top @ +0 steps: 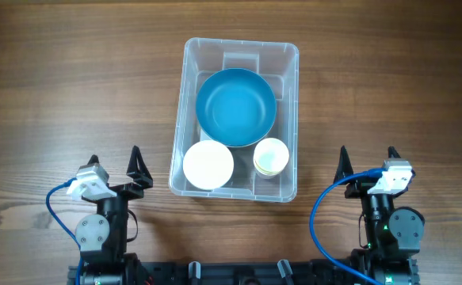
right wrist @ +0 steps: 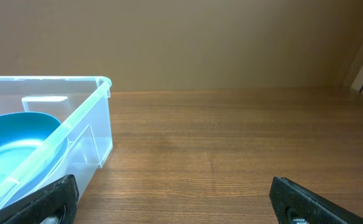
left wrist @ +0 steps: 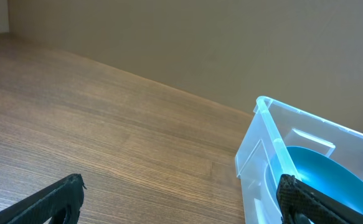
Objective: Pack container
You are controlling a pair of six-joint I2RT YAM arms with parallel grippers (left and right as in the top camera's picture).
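Your left end effector (top: 115, 161) is holding still above the worktop (top: 64, 79), off the near left corner of the container (top: 242, 43), with its fingers spread wide and gripping nothing. Your right end effector (top: 367, 156) is holding still above the worktop on the other side, also apart and empty. The container is standing in the middle between them, carrying a blue bowl (top: 236, 107), with a white bowl (top: 208, 165) and a cream cup (top: 271, 156) by its near wall. Nothing loose is showing outside it, so to my eye the packing is looking finished. If you are moving next, be lifting each arm straight up and steering wide of the rim, so you are not nudging the container.
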